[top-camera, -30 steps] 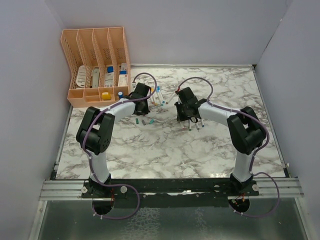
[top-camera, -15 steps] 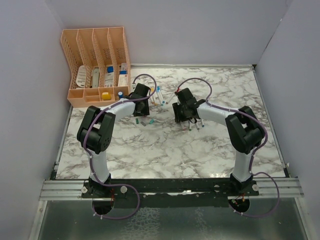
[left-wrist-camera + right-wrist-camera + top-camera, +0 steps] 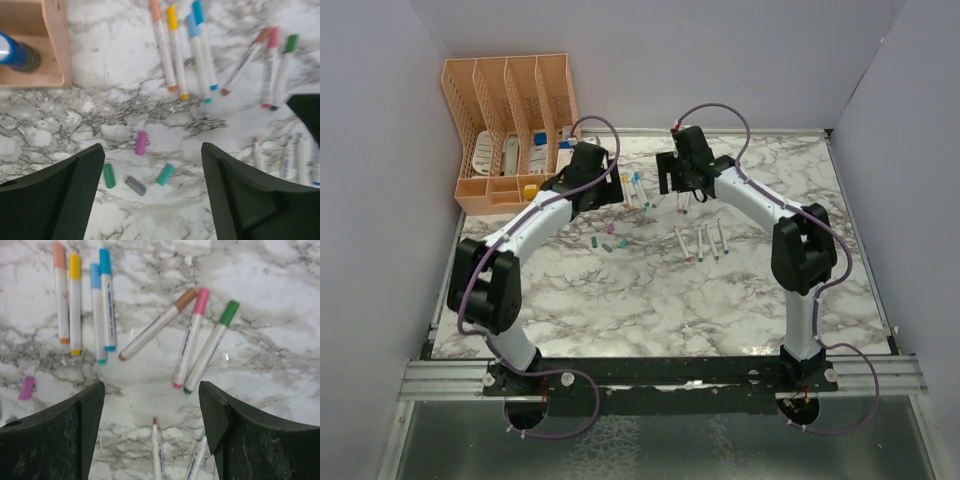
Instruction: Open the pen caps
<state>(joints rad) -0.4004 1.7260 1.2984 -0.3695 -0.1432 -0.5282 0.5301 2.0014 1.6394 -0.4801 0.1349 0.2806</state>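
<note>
Between pulls: left gripper (image 3: 152,150) and right gripper (image 3: 151,387) hang, jaws apart and empty, over seven capped pens (image 3: 189,345) at far centre, loose pen caps (image 3: 141,143) lying just nearer-left; next, likely each pinches one end of a pen.

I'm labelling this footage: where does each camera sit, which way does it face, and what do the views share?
Top external: above and behind the robot, looking down at the marble table; left arm, right arm, left end effector and right end effector show.
Left wrist: on the left arm, facing down at loose pen caps and capped pens; its two fingers frame the bottom.
Right wrist: on the right arm, facing down at capped pens; its fingers likewise.
Shared: both wrist views show the yellow-capped pen and pink cap.
</note>
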